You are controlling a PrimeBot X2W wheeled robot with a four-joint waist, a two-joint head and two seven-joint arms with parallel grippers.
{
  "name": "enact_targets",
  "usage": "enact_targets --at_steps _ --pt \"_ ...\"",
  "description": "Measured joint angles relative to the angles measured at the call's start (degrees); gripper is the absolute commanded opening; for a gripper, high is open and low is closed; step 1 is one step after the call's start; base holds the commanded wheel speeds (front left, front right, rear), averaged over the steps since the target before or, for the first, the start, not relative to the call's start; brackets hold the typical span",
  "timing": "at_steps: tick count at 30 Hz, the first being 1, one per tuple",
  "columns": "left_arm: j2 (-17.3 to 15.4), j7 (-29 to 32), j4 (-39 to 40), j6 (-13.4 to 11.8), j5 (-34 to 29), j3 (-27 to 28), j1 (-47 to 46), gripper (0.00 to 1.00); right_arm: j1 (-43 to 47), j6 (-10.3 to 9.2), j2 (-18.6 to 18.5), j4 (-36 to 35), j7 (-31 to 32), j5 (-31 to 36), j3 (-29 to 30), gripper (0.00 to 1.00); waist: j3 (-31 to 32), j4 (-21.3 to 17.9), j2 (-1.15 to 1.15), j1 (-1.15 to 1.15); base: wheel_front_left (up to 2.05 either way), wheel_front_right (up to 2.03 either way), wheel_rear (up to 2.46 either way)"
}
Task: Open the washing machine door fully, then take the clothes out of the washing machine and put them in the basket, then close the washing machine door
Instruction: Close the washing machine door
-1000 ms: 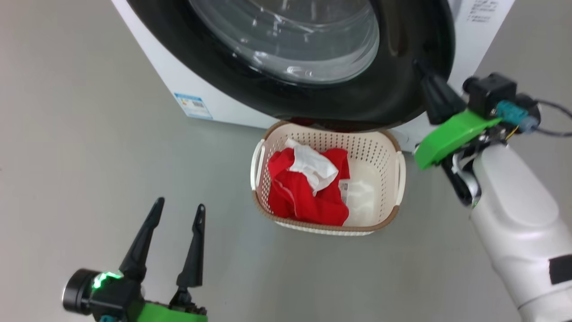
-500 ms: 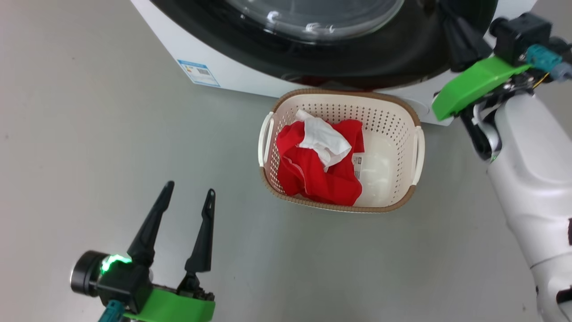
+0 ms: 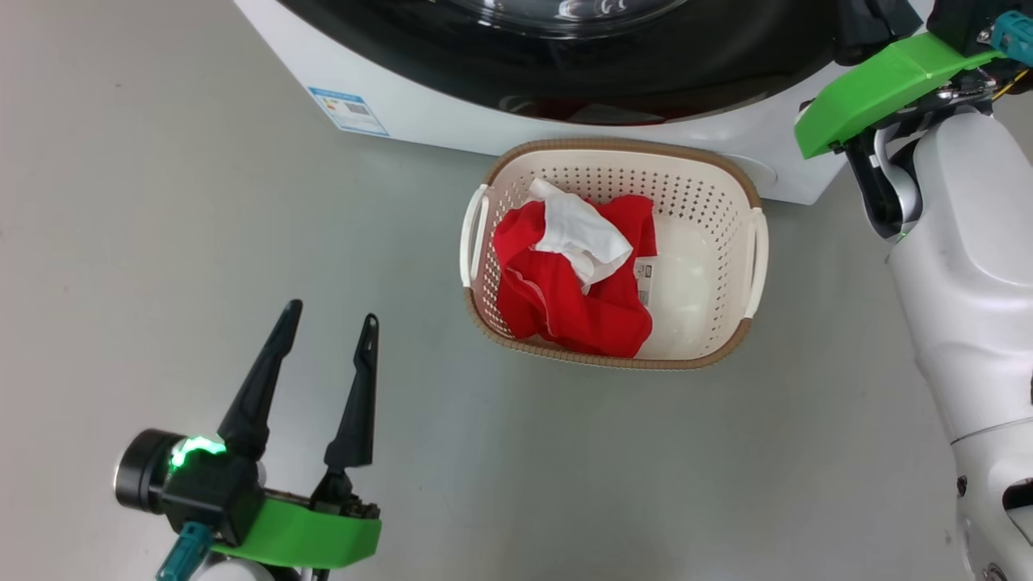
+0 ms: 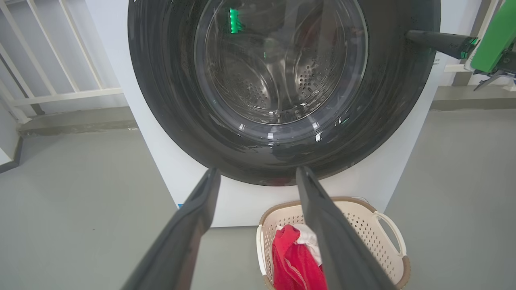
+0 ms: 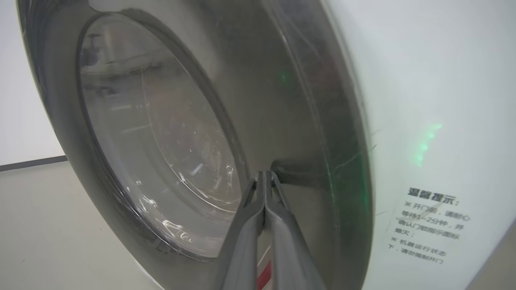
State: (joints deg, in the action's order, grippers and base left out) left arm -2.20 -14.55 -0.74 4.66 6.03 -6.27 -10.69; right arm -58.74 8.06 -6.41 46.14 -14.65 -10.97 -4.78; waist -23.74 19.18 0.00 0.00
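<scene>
We held our right claw [image 5: 264, 174], pressed together, against the door [image 5: 306, 121] of the washing machine [image 5: 423, 80], likely to push it shut. Our left claw [image 3: 331, 315] hung spread nearby. The clothes [image 3: 565, 311] lay in the basket [image 3: 694, 274] before it.

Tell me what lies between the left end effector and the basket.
Bare grey floor: in the head view the open left end effector sits apart from the basket, with nothing in between.

White arm, green covers
Lower left: left gripper [image 3: 332, 312], two tapered black fingers [image 3: 262, 379], green cover [image 3: 307, 539], glowing green lamp [image 3: 194, 448]; right edge: glossy white forearm [image 3: 968, 266], teal connector [image 3: 1015, 32].
</scene>
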Motion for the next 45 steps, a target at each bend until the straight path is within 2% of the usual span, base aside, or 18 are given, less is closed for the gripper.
enact_targets --at_steps 2,4,5,11,15,32,45 --pt "0.0 0.0 -0.1 0.0 0.1 0.1 0.0 1.0 0.0 -0.01 0.3 0.0 0.0 0.0 0.0 0.0 0.1 -0.4 0.0 0.0 0.0 0.0 0.0" --pt "0.0 0.0 -1.2 0.0 1.2 0.2 0.0 1.0 0.2 -0.02 0.6 0.0 0.0 -0.3 0.0 0.35 0.2 -0.8 0.0 0.0 0.0 0.0 0.0" --pt "0.0 0.0 -2.1 0.0 1.9 0.3 0.0 1.0 0.6 -0.05 0.7 -0.3 0.0 -0.5 -0.1 0.99 0.3 -1.1 0.0 0.0 0.0 0.0 0.0" --pt "0.1 0.0 -4.4 -0.2 4.3 1.2 0.0 1.0 5.8 -0.36 1.2 -2.1 0.0 -2.4 -1.8 1.0 1.2 -3.0 0.0 0.0 0.0 0.0 0.0" --pt "0.1 0.0 -4.6 -1.2 5.4 2.1 0.0 1.0 8.9 -0.36 1.5 -3.9 0.0 -3.6 -2.3 1.0 2.0 -4.7 0.0 0.0 0.0 0.0 0.0" --pt "0.1 0.0 -4.6 -1.2 5.6 4.7 -0.1 1.0 25.2 -0.51 2.8 -17.3 0.0 -4.1 3.6 1.0 7.2 -13.6 0.0 0.0 0.0 0.0 0.0" --pt "0.0 0.0 -4.7 -0.5 4.6 6.5 4.1 1.0 38.7 -0.51 3.2 -25.3 0.0 -5.7 4.6 1.0 15.3 -18.7 0.0 0.0 0.0 0.0 0.0"
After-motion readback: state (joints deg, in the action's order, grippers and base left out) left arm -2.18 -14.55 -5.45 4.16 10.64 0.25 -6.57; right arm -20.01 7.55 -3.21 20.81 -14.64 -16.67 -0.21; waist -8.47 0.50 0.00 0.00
